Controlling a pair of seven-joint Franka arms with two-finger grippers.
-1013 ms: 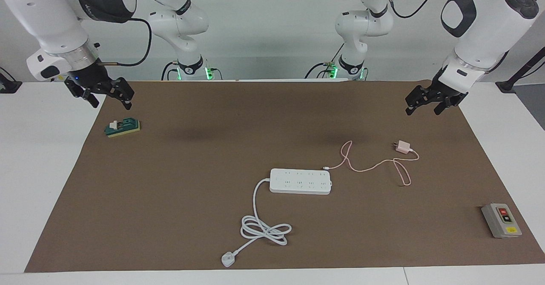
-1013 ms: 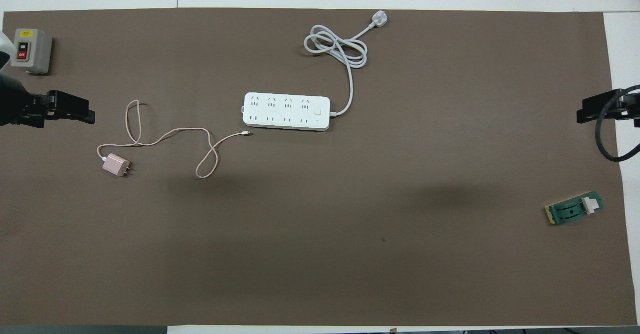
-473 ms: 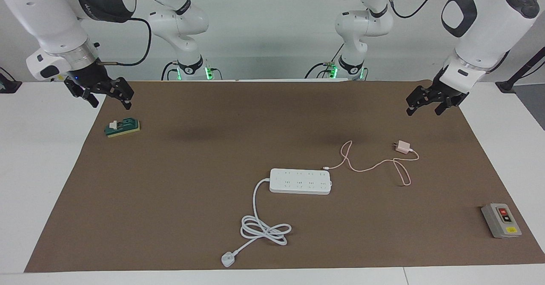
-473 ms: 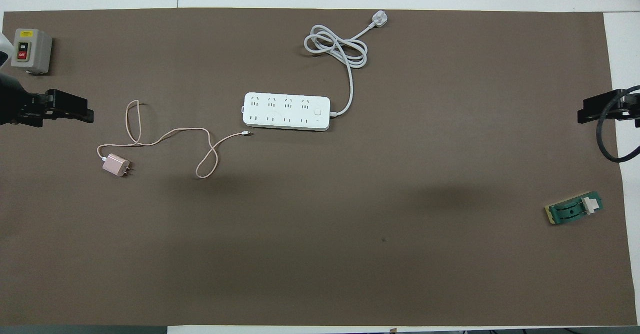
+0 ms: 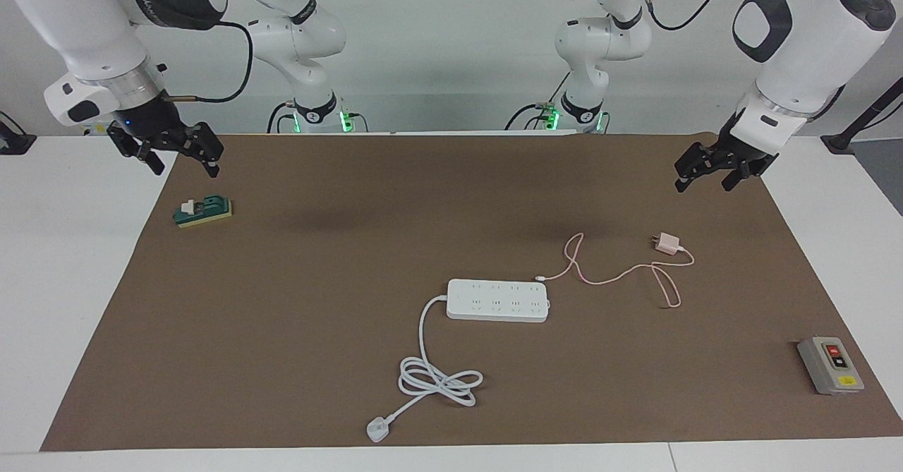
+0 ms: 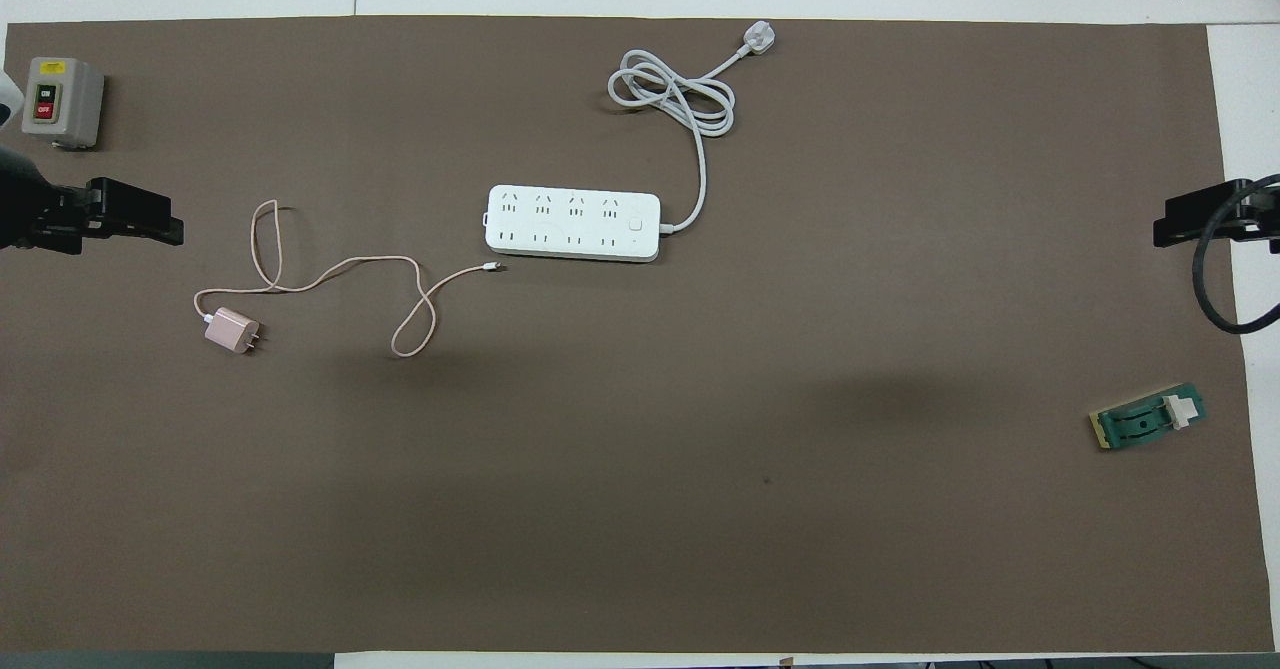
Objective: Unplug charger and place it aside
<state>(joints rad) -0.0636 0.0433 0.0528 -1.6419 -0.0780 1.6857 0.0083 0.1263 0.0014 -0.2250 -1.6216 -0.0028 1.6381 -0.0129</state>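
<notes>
The pale-pink charger (image 5: 666,243) (image 6: 231,331) lies flat on the brown mat with its prongs free, apart from the white power strip (image 5: 498,300) (image 6: 573,222). It is nearer to the robots than the strip, toward the left arm's end. Its thin pink cable (image 5: 621,271) (image 6: 340,269) loops across the mat, and the cable's loose tip rests just beside the strip. My left gripper (image 5: 702,184) (image 6: 150,229) hangs open and empty over the mat's edge at the left arm's end. My right gripper (image 5: 185,170) (image 6: 1170,229) hangs open and empty over the mat's edge at the right arm's end.
The strip's thick white cord (image 5: 437,380) (image 6: 672,94) coils farther from the robots and ends in a plug. A grey box with a red button and a yellow label (image 5: 830,365) (image 6: 62,101) stands at the left arm's end. A green switch block (image 5: 203,212) (image 6: 1148,422) lies below the right gripper.
Both grippers have barely moved. The charger, its cable and the power strip have not moved.
</notes>
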